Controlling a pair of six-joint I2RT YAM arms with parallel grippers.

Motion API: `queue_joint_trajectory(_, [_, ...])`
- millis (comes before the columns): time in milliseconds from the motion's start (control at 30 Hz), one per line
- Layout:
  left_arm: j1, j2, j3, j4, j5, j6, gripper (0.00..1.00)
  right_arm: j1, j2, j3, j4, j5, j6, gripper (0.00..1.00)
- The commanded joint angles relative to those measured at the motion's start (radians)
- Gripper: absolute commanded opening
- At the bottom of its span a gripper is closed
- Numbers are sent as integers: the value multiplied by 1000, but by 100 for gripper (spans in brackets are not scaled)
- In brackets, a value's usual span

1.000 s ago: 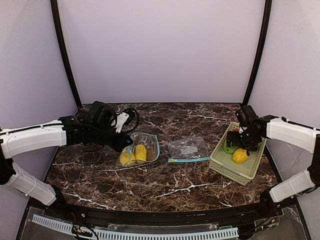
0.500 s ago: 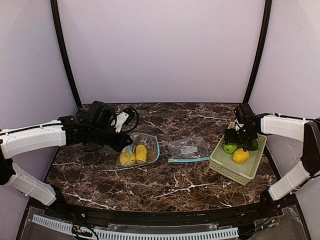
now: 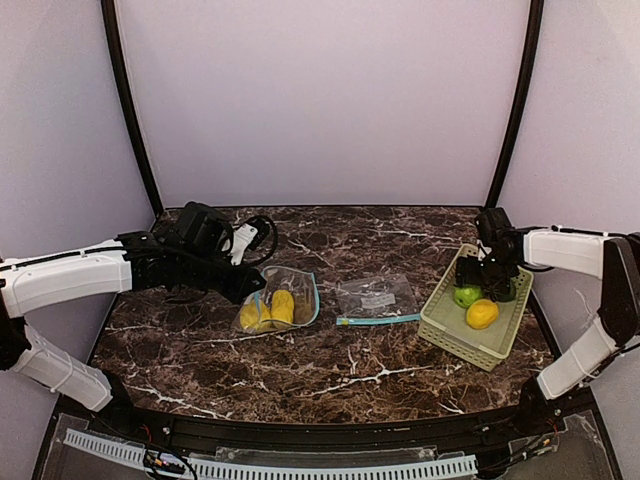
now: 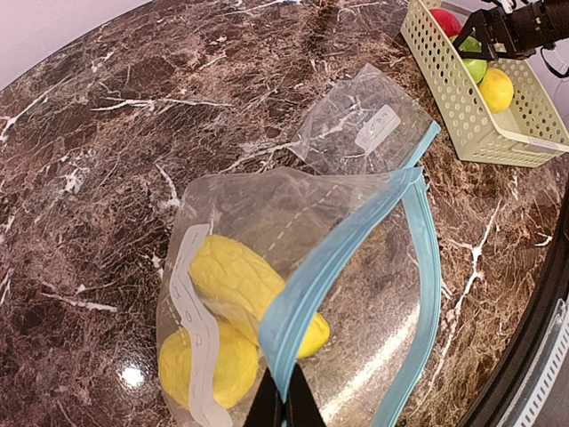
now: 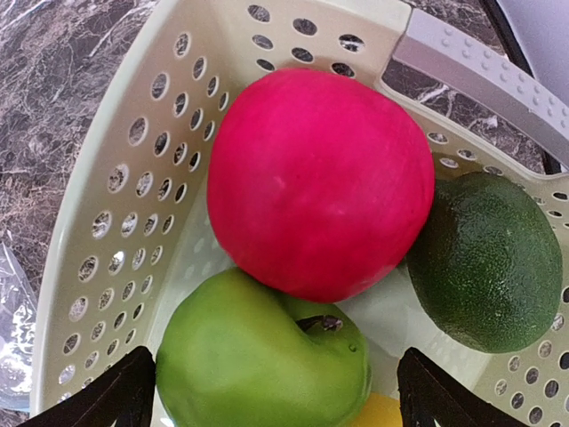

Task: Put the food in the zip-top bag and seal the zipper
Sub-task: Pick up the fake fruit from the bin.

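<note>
Right wrist | right claw (image 5: 280, 396) spread, glossy red ball (image 5: 320, 182) | left claw (image 4: 283, 409) pinches clear bag (image 4: 356, 294)

Three views: one wide overhead, two close from the wrists.
The top external camera looks down and forward over the whole table (image 3: 330, 370). The left wrist camera sits close above the zip-top bag (image 4: 293, 231), facing across to the basket (image 4: 462, 116) at its frame's upper right. The right wrist camera looks steeply down into that basket, the red ball (image 5: 316, 182) at centre. All three share the basket.
</note>
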Motion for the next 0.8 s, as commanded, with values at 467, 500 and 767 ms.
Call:
queue_joint_trajectory(467, [4,-17,-11,0,9,1,1,-9,59,5,31,-16,-12,94])
queue_joint_trajectory(500, [4,-17,-10,0,9,0,1,-9,59,5,32,-14,-11,92])
queue_joint_trajectory(767, [4,-17,-9,1,11,0,1,-9,54,0,36,-8,-15,82])
